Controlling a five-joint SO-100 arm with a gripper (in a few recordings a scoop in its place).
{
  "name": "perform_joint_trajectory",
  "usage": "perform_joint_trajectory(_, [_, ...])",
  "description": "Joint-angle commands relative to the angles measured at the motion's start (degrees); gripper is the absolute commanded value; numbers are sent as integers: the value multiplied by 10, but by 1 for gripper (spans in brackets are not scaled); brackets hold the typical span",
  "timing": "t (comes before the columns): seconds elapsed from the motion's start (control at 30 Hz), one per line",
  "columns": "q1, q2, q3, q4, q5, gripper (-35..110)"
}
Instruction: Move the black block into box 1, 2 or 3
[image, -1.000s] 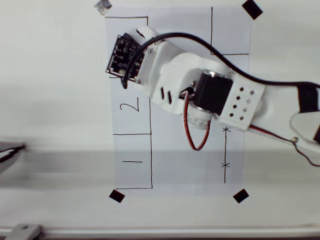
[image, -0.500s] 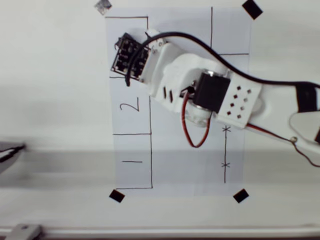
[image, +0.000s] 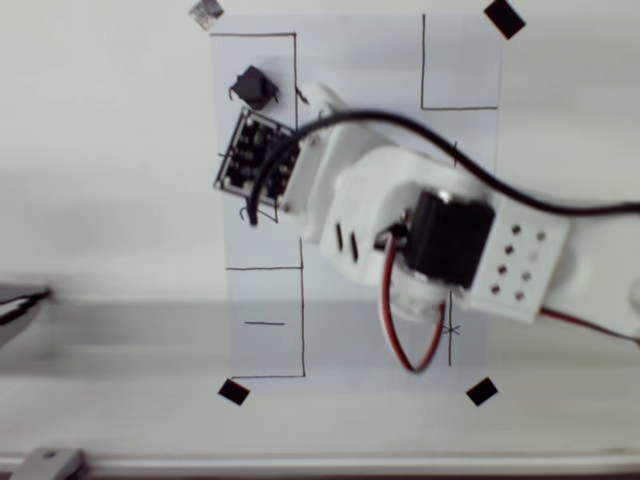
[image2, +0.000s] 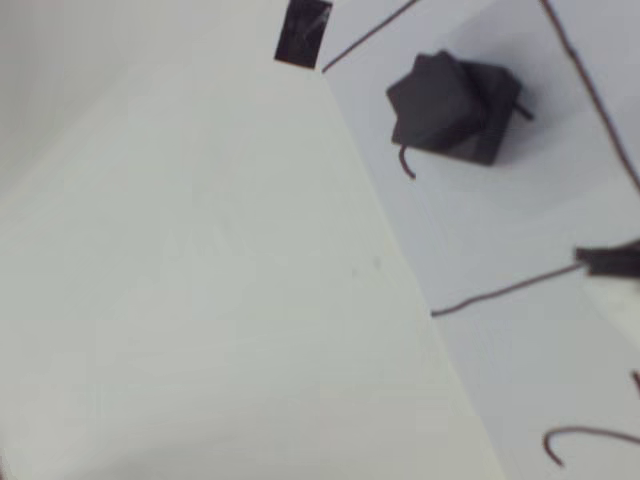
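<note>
Overhead view: the black block (image: 255, 87) rests free inside the box (image: 292, 60) at the paper's far-left corner on the worktop. Placement appears complete. The gripper (image: 300, 98) is just beside it; the jaws are open, but how far cannot be determined.

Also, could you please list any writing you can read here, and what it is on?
"1", sideways: in the bottom box on the paper.
"x": on the drawn line, beside the arm.
Digits under the block and arm: only stray strokes, unreadable.
</note>
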Motion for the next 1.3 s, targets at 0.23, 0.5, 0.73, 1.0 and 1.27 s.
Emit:
perform_joint_trajectory(0.23, [-38, 282, 245, 5, -7, 25])
perform_joint_trajectory(0.5, [-69, 416, 394, 5, -18, 26])
perform_joint_trajectory(0.73, [-99, 542, 525, 4, -20, 26])
perform_joint_trajectory(1.0, [-134, 697, 681, 3, -37, 26])
perform_joint_trajectory(1.27, [-158, 834, 812, 4, -35, 26])
